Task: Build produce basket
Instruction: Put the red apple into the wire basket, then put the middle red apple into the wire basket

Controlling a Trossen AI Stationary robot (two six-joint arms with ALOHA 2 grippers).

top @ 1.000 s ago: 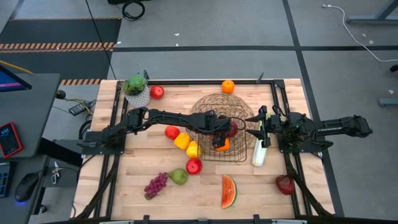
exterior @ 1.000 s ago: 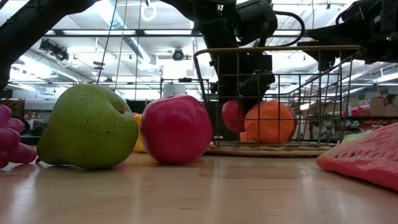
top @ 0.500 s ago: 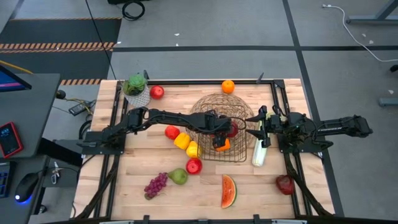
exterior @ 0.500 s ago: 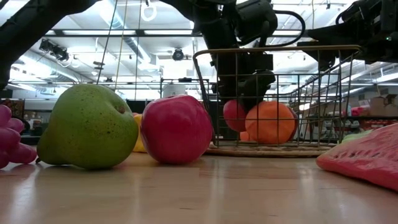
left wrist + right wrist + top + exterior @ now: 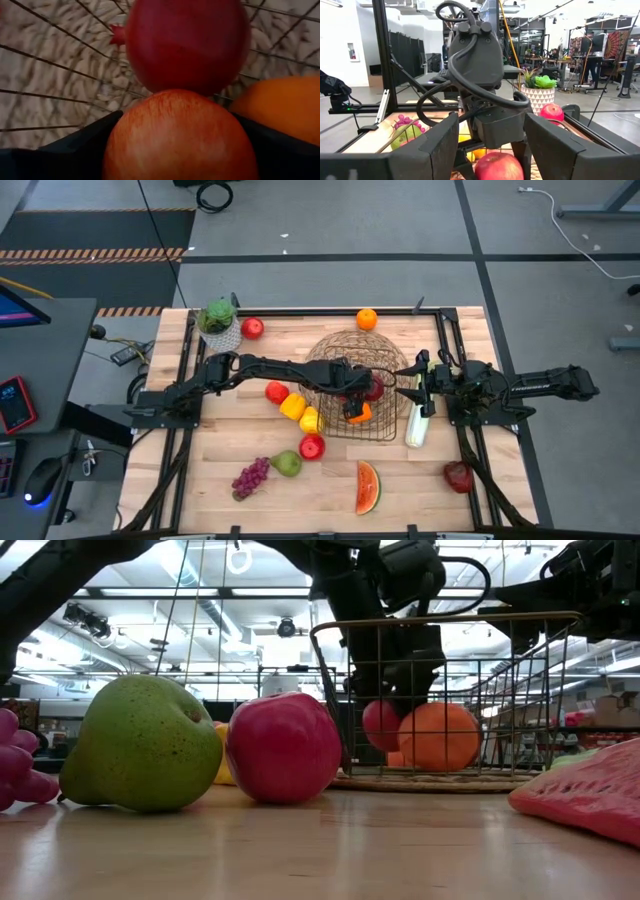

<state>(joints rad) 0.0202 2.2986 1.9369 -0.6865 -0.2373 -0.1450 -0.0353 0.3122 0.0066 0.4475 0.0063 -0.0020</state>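
The boxy wire basket [image 5: 325,352] stands mid-table on a woven mat. My left gripper [image 5: 352,402] reaches down inside it, shut on a red-orange apple [image 5: 180,135]. A dark red fruit [image 5: 186,45] and an orange [image 5: 282,107] lie in the basket right beside that apple. My right gripper [image 5: 413,388] is open, just off the basket's right rim; I cannot tell whether it touches the wire. The pale-green celery stalk [image 5: 416,428] lies on the table under it. My left gripper pinches the apple's two sides [image 5: 125,145] between its fingers [image 5: 82,142], coming from above and pointing down into the basket. The apple sits low in the basket [image 5: 382,725] beside the orange [image 5: 438,737]; whether it rests on the floor I cannot tell.
Loose on the table: a red apple [image 5: 312,446], pear [image 5: 287,464], grapes [image 5: 250,477], watermelon slice [image 5: 368,487], yellow pieces [image 5: 292,406], a red fruit [image 5: 277,392], a dark apple [image 5: 459,476], an orange [image 5: 367,319], an apple [image 5: 252,328] by the potted plant [image 5: 218,320].
My left gripper has shifted a little toward the table's right edge inside the basket with the apple still held; the orange beside it has moved slightly the same way.
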